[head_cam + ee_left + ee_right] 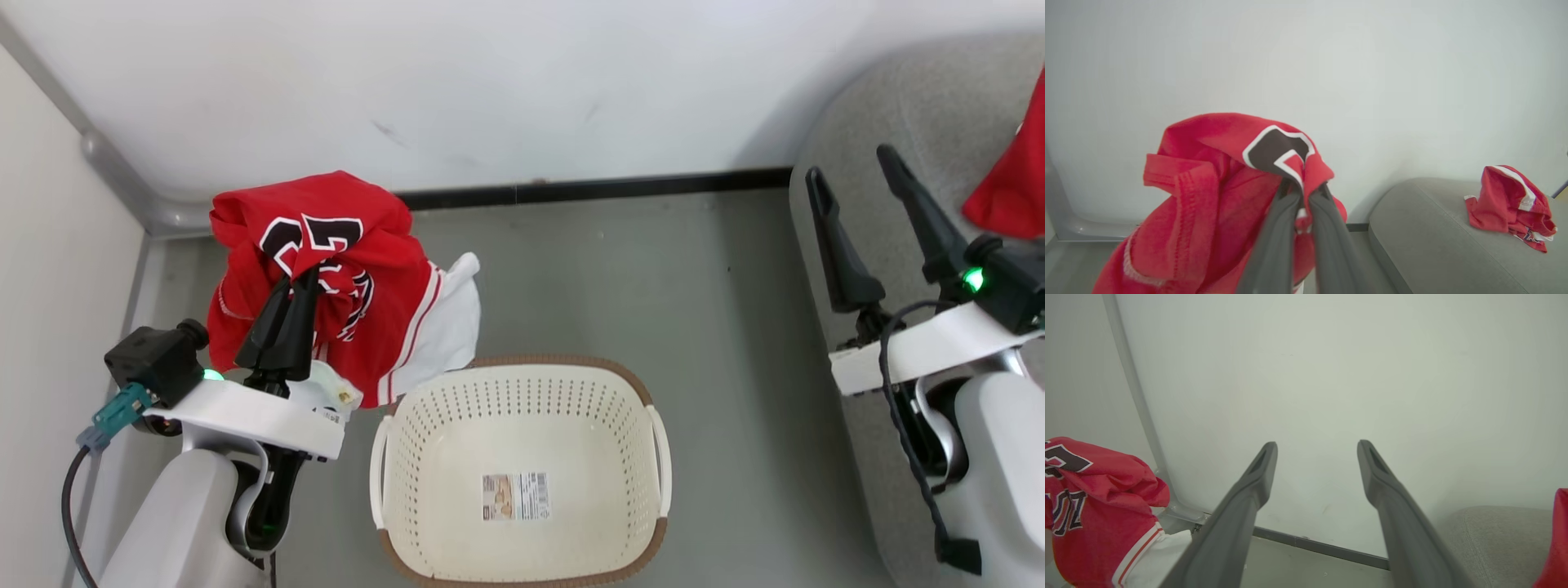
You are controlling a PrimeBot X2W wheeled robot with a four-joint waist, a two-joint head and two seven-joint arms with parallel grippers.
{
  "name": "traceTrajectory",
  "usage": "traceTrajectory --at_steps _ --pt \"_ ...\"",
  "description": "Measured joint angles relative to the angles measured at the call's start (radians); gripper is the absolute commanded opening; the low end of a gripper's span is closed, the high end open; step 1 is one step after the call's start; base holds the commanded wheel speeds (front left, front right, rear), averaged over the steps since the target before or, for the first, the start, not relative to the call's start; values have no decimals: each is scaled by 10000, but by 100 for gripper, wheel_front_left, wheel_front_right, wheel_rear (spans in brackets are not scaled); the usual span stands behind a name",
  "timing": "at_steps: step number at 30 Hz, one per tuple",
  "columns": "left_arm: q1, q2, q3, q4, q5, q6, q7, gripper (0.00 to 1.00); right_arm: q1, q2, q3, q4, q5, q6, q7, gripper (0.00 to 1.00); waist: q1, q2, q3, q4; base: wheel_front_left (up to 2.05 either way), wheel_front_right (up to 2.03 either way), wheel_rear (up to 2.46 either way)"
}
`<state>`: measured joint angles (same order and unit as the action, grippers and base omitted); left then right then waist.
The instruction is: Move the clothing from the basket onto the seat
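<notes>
In the left hand (299, 278), the jersey (385, 273)

A basket (457, 425) stands on the floor (612, 278) at centre, close to the viewer, with a label (515, 496) flat on its bottom. Left of the basket and behind it, the left gripper (300, 276) holds a jersey (384, 278) up off the floor, jaws pressed together on the fabric. The jersey's lower edge hangs just beside the basket's back left rim. The seat (906, 106) stands to the right, a strip of floor between it and the basket. The right gripper (850, 163) hovers over the seat's left edge, jaws apart. A second garment (1008, 192) lies on the seat, right of that gripper. A wall (490, 82) runs behind everything.
</notes>
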<state>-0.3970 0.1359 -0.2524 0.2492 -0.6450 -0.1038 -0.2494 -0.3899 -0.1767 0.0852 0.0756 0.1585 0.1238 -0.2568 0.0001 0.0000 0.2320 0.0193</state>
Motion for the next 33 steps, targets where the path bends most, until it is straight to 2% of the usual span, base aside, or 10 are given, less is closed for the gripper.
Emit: traceTrajectory --at_steps 12,33 --pt "555 77 380 -932 136 267 0 0 999 242 -132 92 73 0 0 100 0 0 -1126 -120 0 0 0" --pt "826 602 -84 -2334 928 675 322 0 2089 460 303 267 176 0 0 100 -1 0 -2437 -510 0 0 0"
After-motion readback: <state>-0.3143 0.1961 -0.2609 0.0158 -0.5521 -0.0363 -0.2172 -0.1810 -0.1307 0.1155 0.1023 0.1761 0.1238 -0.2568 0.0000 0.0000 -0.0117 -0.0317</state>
